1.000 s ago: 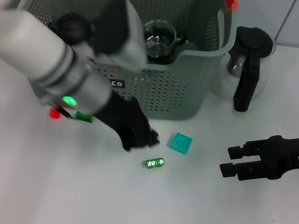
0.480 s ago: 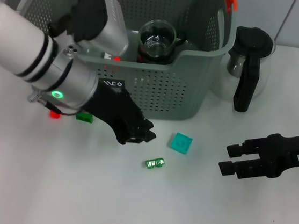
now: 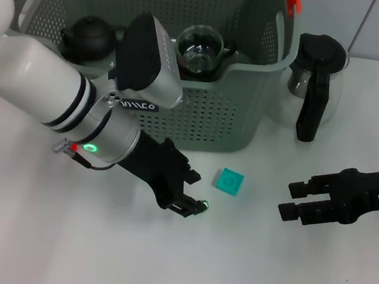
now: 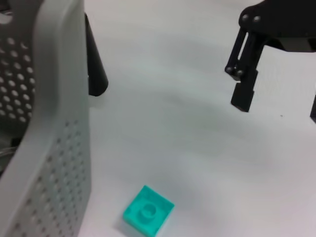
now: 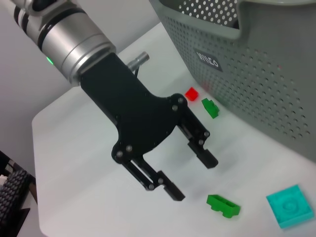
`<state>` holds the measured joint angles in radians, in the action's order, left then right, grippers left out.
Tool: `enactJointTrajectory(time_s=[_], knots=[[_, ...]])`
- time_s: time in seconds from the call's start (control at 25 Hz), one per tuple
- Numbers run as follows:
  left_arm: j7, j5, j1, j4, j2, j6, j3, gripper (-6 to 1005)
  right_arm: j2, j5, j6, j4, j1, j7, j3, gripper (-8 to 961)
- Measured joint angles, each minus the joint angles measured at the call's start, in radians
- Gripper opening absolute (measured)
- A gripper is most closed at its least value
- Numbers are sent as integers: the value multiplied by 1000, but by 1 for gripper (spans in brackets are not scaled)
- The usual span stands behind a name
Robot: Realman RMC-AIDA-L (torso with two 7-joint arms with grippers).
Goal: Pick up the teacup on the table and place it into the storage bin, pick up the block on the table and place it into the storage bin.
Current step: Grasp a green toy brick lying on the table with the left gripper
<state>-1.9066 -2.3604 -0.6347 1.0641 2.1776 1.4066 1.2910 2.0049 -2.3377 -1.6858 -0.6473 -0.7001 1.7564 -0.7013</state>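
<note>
Teacup (image 3: 200, 48) already inside storage bin (image 3: 248, 107). Blocks remain on the table: left gripper (image 3: 187, 193), fingers partly open and empty, hovers beside green block (image 5: 223, 204); teal block (image 3: 228, 181) just beyond. Right gripper (image 3: 291, 201) open, idle.

Head view: left gripper (image 3: 189, 191) covers most of the small green block (image 3: 204, 203), only a sliver showing at its 3 o'clock; bin (image 3: 247, 114) top cut off by the frame edge, its label (image 3: 137, 105) partly behind the left arm. Glass cup (image 3: 199, 47) and dark teapot (image 3: 89, 34) inside the bin are part hidden by the wall and arm. Right arm runs off frame at 3 o'clock, behind the right gripper (image 3: 291, 200).
</note>
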Motion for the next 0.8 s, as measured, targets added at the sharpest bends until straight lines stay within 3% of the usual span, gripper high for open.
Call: enactJointTrajectory(time_s=[0.08, 0.2, 0.52, 0.8], knots=[[0, 9, 4, -2, 1, -7, 6, 529, 0, 0, 0, 0, 1, 0, 0, 710], [-2, 14, 12, -8, 1, -39, 20, 555, 0, 0, 2, 0, 3, 0, 0, 710], [-3, 8, 12, -86, 1, -177, 110, 554, 0, 0, 6, 0, 6, 0, 0, 710], [-1, 7, 9, -108, 1, -202, 123, 548, 0, 0, 7, 0, 7, 0, 0, 711]])
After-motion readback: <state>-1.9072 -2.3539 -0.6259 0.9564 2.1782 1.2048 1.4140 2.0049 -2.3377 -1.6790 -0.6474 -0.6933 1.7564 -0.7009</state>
